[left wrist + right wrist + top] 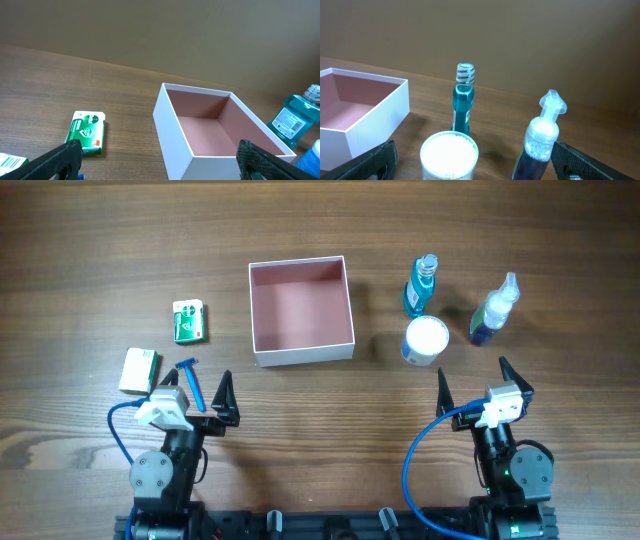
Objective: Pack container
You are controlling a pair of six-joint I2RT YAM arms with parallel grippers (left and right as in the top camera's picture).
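The container (302, 350), a square white box with a dusty-pink inside, stands open and empty at the table's middle back; it also shows in the left wrist view (170, 125) and the right wrist view (375, 117). Left of it lie a green-and-white box (188, 320), a second small box (139, 370) and a blue razor (190, 380). Right of it stand a teal mouthwash bottle (421, 285), a white-lidded tub (426, 339) and a spray bottle (495, 310). My left gripper (196, 395) is open and empty near the front left. My right gripper (472, 385) is open and empty near the front right.
The wooden table (320, 440) runs between the two arms. Blue cables (415, 470) loop beside each arm base at the front edge.
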